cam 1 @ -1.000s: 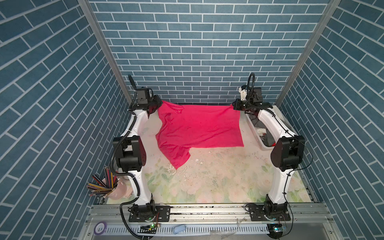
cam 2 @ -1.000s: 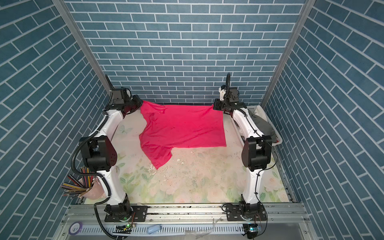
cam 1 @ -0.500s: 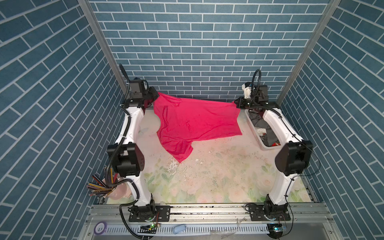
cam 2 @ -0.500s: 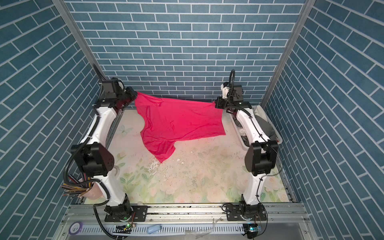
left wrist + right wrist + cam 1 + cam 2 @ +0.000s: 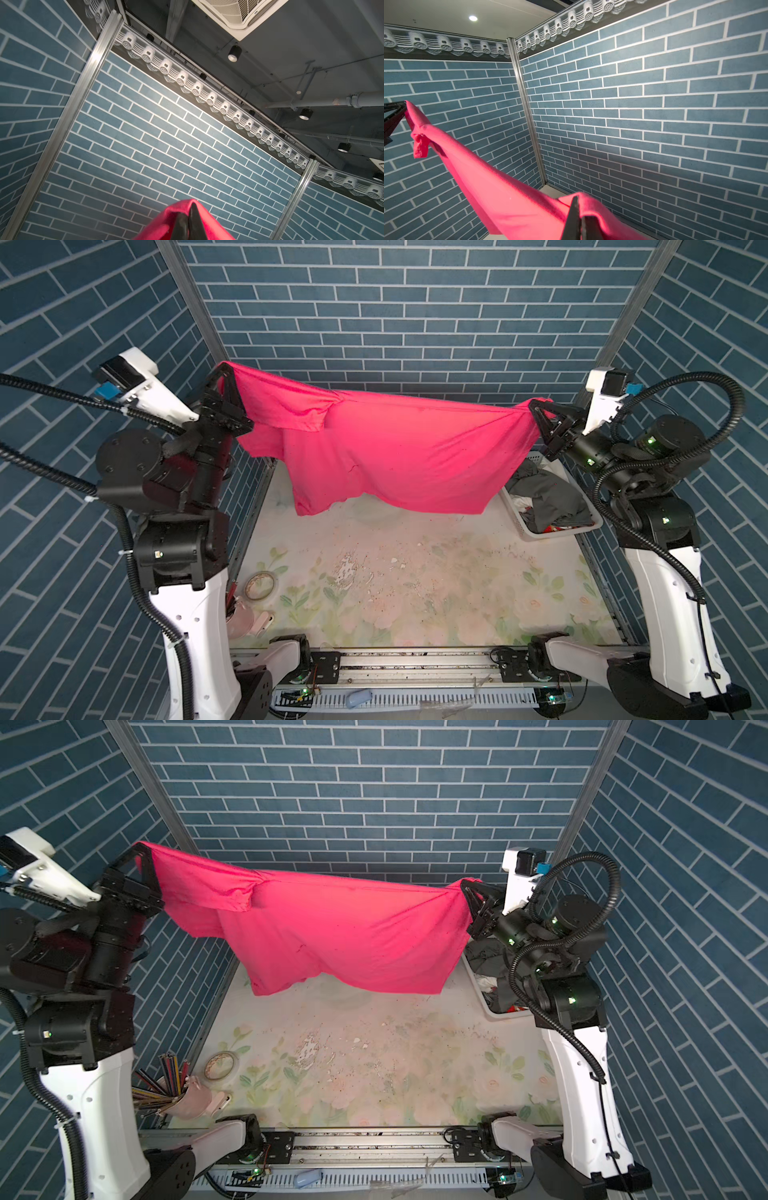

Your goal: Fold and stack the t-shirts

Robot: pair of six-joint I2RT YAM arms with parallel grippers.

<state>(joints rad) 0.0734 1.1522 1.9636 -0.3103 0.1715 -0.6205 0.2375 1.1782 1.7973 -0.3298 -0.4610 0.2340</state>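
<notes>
Pink t-shirt point(image 5: 386, 448) lifted off table point(image 5: 415, 572); stretched higher

A: Where do we have room?
B: Middle and front of the worktop point(image 5: 415, 572) are open to us. The pink t-shirt point(image 5: 386, 448) hangs as a curtain across the back; we can't tell if its hem clears the surface.
A: Sides?
B: Basket point(image 5: 561, 533) blocks our right edge; tape roll point(image 5: 260, 585) and pencil cup point(image 5: 192, 1101) crowd the near-left corner.

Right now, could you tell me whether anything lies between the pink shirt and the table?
Nothing visible does: the shirt hangs above the table from the left pincer and right pincer. The tape roll sits at its left edge, the basket at its right. Behind the shirt I cannot see.
</notes>
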